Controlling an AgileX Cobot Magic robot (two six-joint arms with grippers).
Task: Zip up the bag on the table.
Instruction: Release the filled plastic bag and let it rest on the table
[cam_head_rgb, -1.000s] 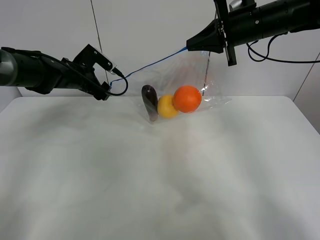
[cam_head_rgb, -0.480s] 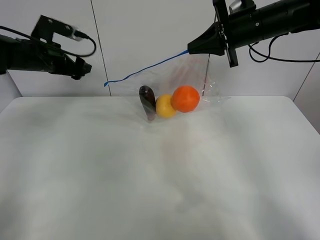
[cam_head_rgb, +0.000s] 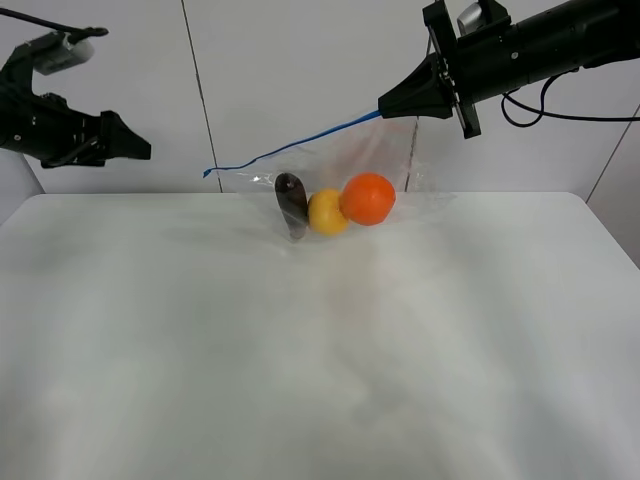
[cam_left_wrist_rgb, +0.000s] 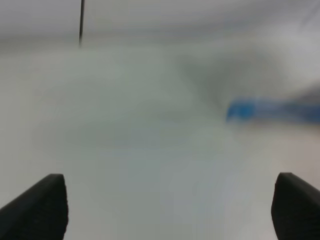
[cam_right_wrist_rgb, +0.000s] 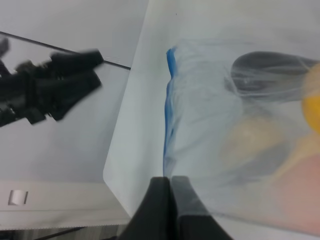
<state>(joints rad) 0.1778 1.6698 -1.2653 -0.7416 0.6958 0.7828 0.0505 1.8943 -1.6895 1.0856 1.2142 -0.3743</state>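
Table: a wide white table (cam_head_rgb: 320, 350) with rounded corners; only the bag touches it, near the middle of the far edge.
Bag: the clear bag (cam_head_rgb: 398, 150) is half lifted. Its weighted bottom sits on the table by the far edge, and one top corner is pulled up into the air toward the far right.
Zipper strip: the blue zipper strip (cam_head_rgb: 290, 145) runs as a slanted line from the right gripper down toward the far left. Its free end hangs in the air above the far edge. I cannot tell whether it is sealed along its whole length.
Contents: an orange (cam_head_rgb: 368, 198), a yellow pear (cam_head_rgb: 326, 212) and a dark eggplant (cam_head_rgb: 291, 203) sit in a row inside, touching one another, with the eggplant leaning.
Right gripper: the right gripper (cam_head_rgb: 385, 103) is high above the far edge, its fingers pressed together on the bag's upper corner at the end of the strip.
Left gripper: the left gripper (cam_left_wrist_rgb: 172, 210) is up beyond the far left corner, well apart from the bag. Its fingers are spread wide with nothing between them.
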